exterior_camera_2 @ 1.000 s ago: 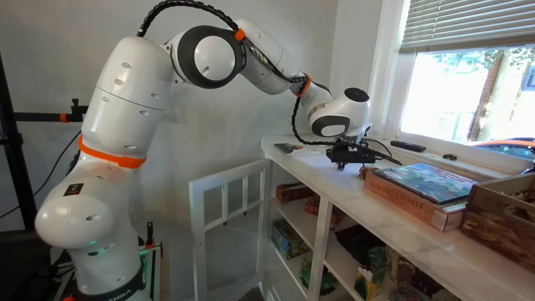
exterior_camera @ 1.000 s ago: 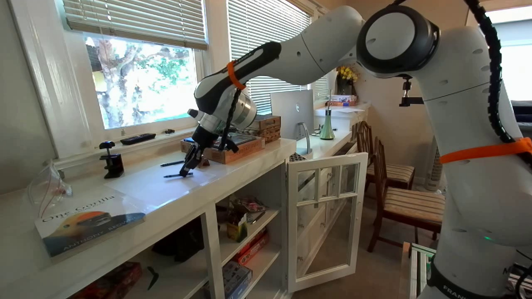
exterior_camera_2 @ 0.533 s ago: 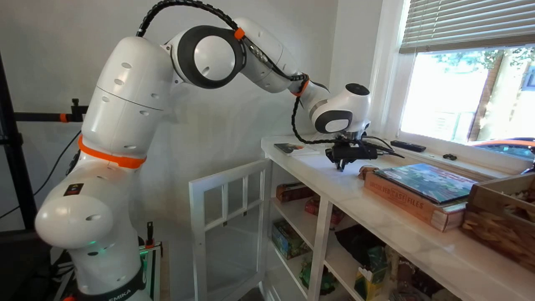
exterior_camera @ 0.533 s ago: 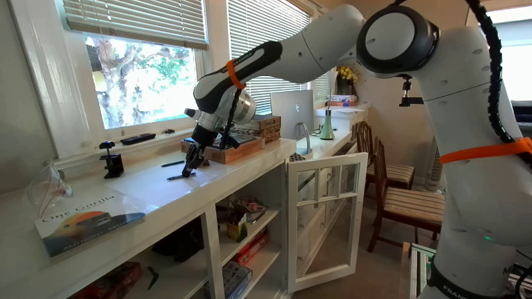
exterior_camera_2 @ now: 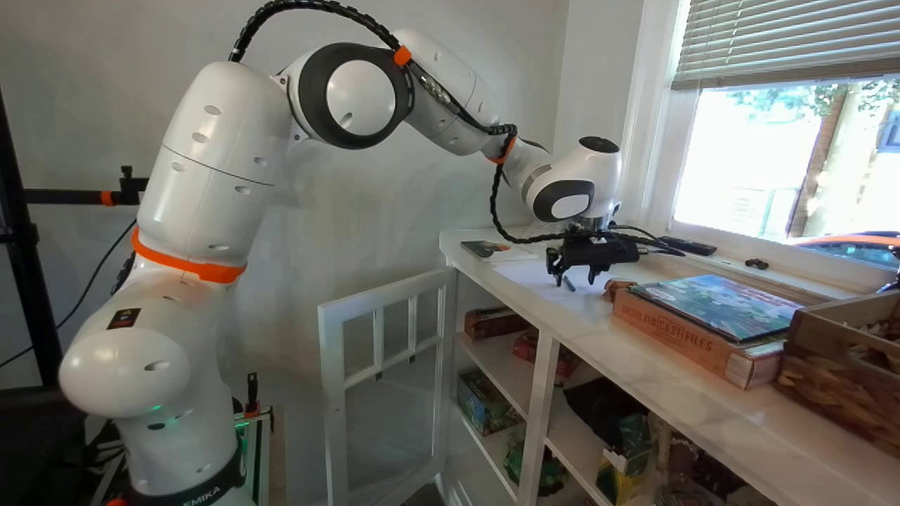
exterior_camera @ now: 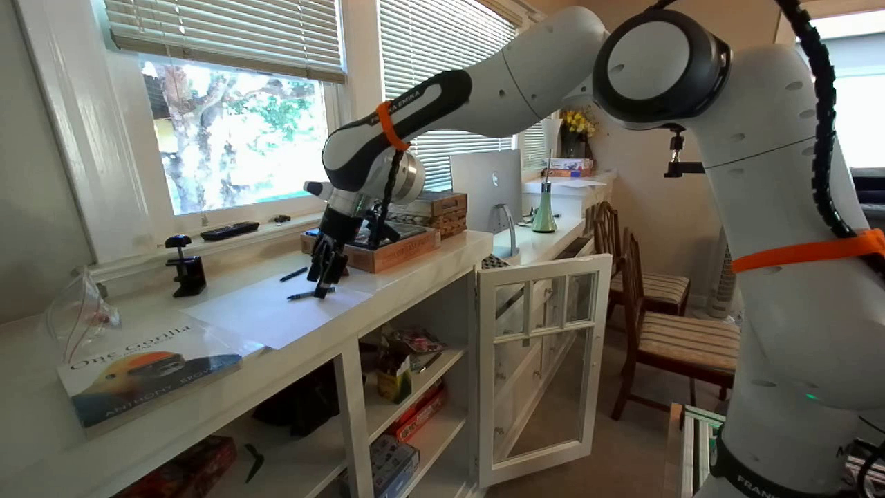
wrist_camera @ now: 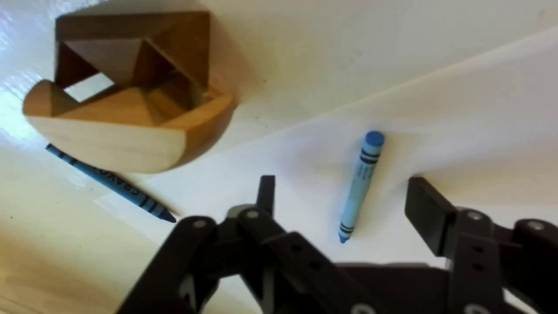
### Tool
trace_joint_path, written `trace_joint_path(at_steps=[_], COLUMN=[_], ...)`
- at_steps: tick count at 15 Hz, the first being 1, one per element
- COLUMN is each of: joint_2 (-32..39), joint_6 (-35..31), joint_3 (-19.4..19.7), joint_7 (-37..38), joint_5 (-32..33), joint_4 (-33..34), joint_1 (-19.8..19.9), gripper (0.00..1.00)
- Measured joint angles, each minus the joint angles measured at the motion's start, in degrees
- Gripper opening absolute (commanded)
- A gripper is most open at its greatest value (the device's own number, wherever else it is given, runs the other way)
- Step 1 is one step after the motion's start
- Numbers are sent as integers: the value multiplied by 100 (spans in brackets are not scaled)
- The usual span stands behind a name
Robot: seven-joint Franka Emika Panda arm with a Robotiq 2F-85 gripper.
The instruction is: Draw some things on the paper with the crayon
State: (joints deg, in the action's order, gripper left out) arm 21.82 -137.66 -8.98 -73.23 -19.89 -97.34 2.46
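The claw (wrist_camera: 341, 185) stands wide and empty, straddling the light-blue crayon (wrist_camera: 360, 187), which lies on the paper (wrist_camera: 301, 174). This crosswise alignment presumably lets the jaws close squarely across its middle.

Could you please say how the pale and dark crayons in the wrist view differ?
The pale crayon is light blue; the dark crayon, deeper blue. The open pincer straddles the pale crayon; the dark crayon lies outside it, partly hidden by the wooden piece. Both have bands and pointed tips.

A black-banded blue crayon (wrist_camera: 360, 185) lies loose on the white paper (exterior_camera: 266, 312).
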Motion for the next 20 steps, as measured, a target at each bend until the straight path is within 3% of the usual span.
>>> trace_joint_path(at_steps=[1, 3, 5, 13, 15, 20], joint_2=[0, 0, 0, -68, -72, -72], joint_6=[31, 86, 100, 117, 160, 321], joint_3=[3, 9, 10, 11, 13, 18], joint_7=[2, 4, 4, 13, 14, 15], joint_5=[67, 169, 236, 286, 287, 287], joint_4=[0, 0, 0, 2, 4, 52], joint_1=[0, 0, 0, 0, 0, 3], gripper=[100, 75, 68, 4, 0, 3])
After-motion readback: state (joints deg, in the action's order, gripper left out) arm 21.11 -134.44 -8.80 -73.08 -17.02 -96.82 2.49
